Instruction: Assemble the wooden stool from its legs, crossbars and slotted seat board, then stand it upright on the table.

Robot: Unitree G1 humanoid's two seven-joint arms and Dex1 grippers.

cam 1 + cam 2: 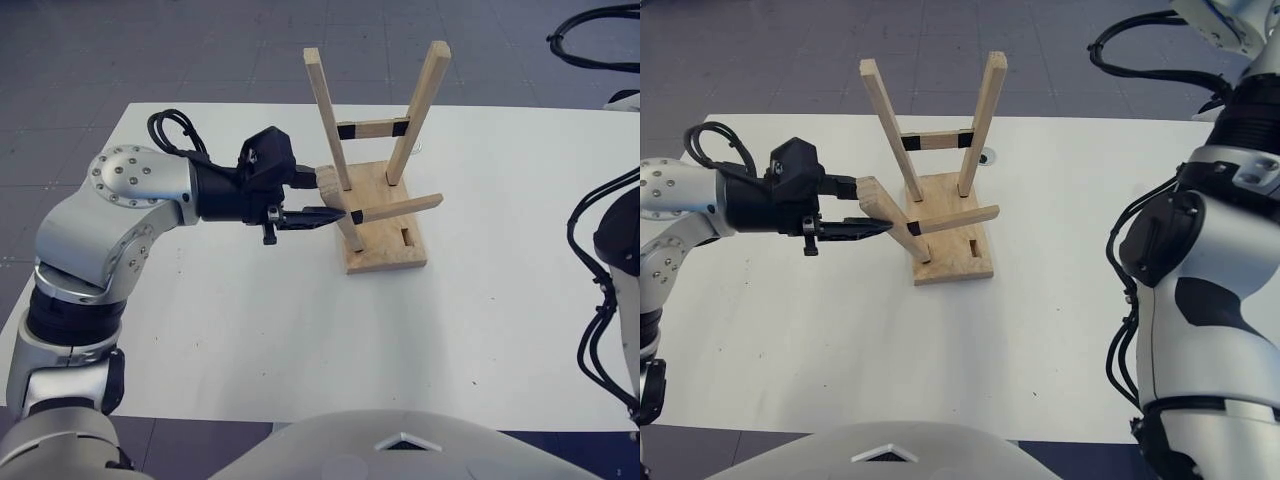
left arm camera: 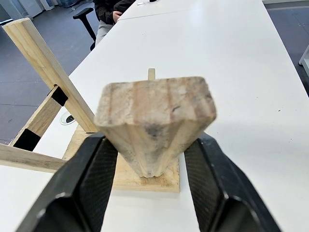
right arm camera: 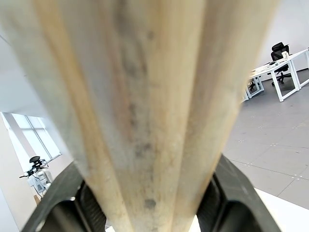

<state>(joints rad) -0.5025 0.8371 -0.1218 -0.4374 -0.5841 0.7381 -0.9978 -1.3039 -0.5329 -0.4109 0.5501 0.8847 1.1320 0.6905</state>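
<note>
White table: seat board carries two legs joined by a crossbar. Left gripper clamps third leg at the seat board's edge; right gripper grips a wooden piece, likely the fourth. Seating both and upending remain.

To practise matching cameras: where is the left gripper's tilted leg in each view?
Left eye view: tilted leg, centre, at the left edge of the seat board.
Right eye view: leg left of centre.
Left wrist view: leg end central, in the left gripper.
Right wrist view: another wooden piece, in the right gripper.
Shared landmark: seat board.
</note>
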